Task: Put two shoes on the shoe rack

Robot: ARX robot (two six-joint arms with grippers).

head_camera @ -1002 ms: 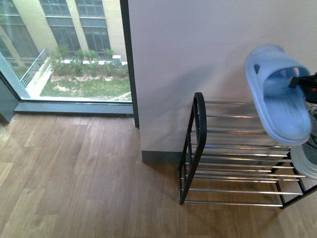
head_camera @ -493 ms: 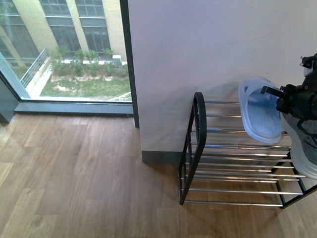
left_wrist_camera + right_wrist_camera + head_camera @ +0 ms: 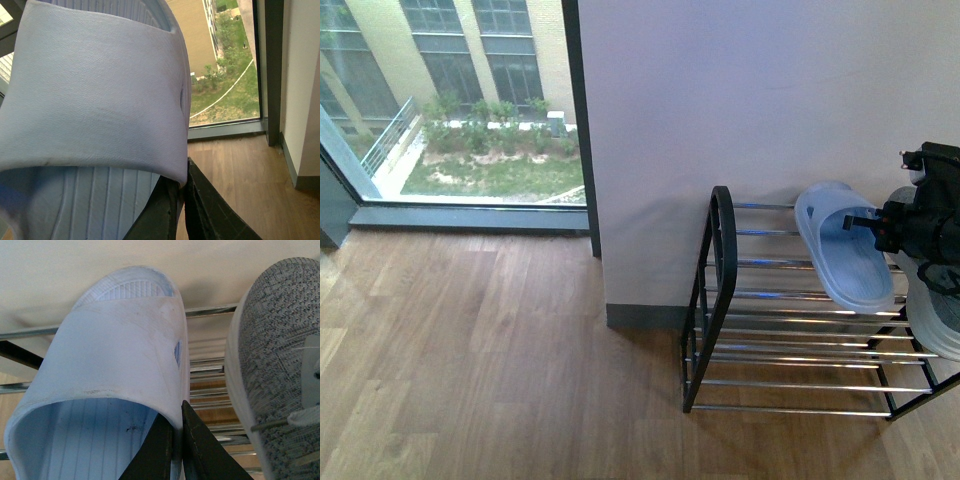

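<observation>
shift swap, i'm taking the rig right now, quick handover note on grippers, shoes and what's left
Right gripper: shut on the strap edge of a slide sandal, which lies on the shoe rack top shelf beside the grey sneaker.
Left gripper: shut on a second sandal, held in the air near the window.
Done: sneaker on the rack; the first sandal is down but not released.
Left: open the right gripper and withdraw, then deal with the left arm's sandal.

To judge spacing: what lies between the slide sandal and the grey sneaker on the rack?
Only bare chrome rods; the right wrist view shows slide sandal and grey sneaker apart.
</observation>
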